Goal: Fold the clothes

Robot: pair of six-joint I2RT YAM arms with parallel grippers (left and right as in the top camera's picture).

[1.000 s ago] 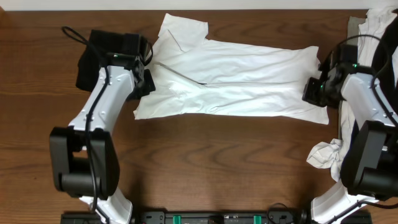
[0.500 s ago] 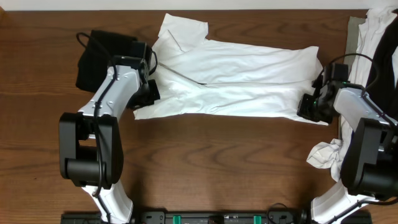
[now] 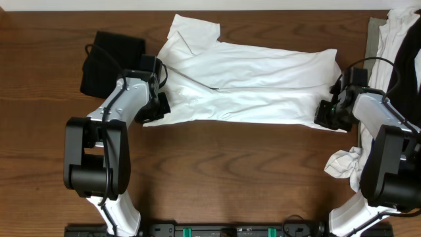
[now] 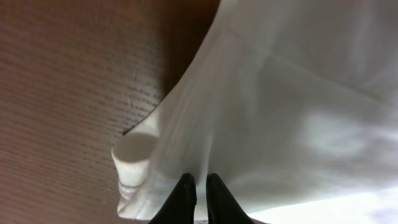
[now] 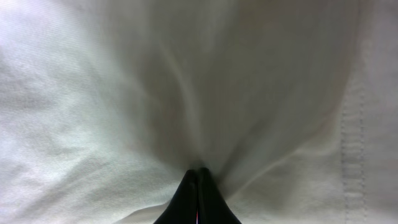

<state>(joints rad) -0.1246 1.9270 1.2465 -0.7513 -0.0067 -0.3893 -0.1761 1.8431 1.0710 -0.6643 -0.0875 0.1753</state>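
White T-shirt (image 3: pixel 250 82): one item, laid lengthwise across the far half of the wooden table (image 3: pixel 223 184), doubled over along its length. One sleeve juts toward the far edge at the left end. The surface is lightly creased, with a long fold line down the middle.

Left gripper (image 3: pixel 158 105): sits at the near left corner of the shirt. In the wrist view the two black fingers (image 4: pixel 184 190) are drawn almost together with only a thin slit between them, and white cloth gathers into that slit. A ribbed, rolled edge of fabric (image 4: pixel 132 165) lies just beside them on bare wood.

Right gripper (image 3: pixel 327 113): sits at the near right corner of the shirt. In the wrist view the fingers are pressed tight together on the cloth, and creases fan out from the tips. A stitched hem line (image 5: pixel 351 143) runs just to one side.

Black garment (image 3: pixel 108 59): bunched at the far left of the table, near the shirt's left end.

White heap (image 3: pixel 401 33): at the far right corner, partly on a grey cloth (image 3: pixel 373 33).

Crumpled white piece (image 3: pixel 343 164): at the right edge, touching the right arm's base.
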